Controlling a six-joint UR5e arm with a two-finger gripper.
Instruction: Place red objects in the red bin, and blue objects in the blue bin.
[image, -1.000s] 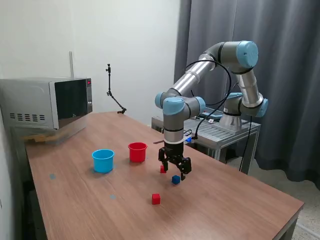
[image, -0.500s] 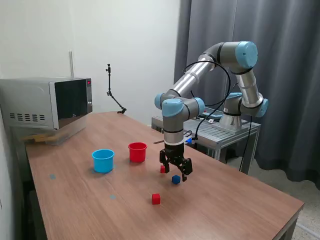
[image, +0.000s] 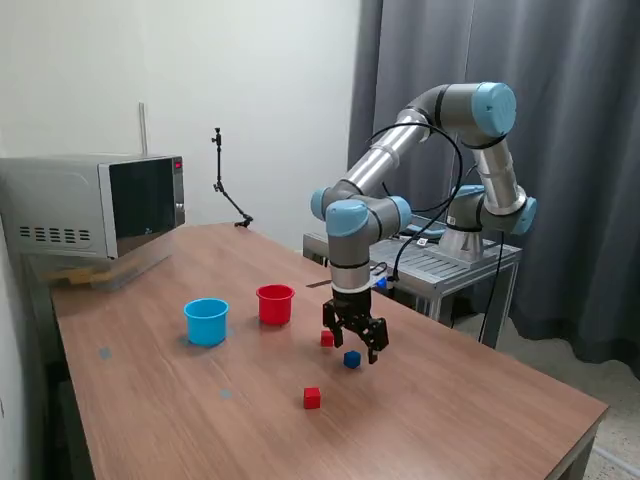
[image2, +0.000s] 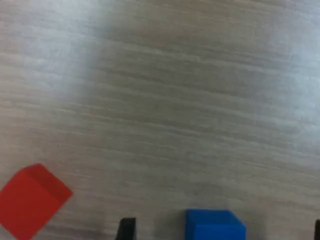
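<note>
Hovering just above the blue cube (image: 352, 359), the gripper (image: 358, 344) stands open and empty; the cube looks light, rigid, best pinched across flat opposite faces.

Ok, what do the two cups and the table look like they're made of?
Red cup and blue cup: likely plastic, with uniform saturated colour and thin rimmed walls. Table: wood or wood-look laminate, matte, with fine straight grain in the wrist view; which one is unclear.
</note>
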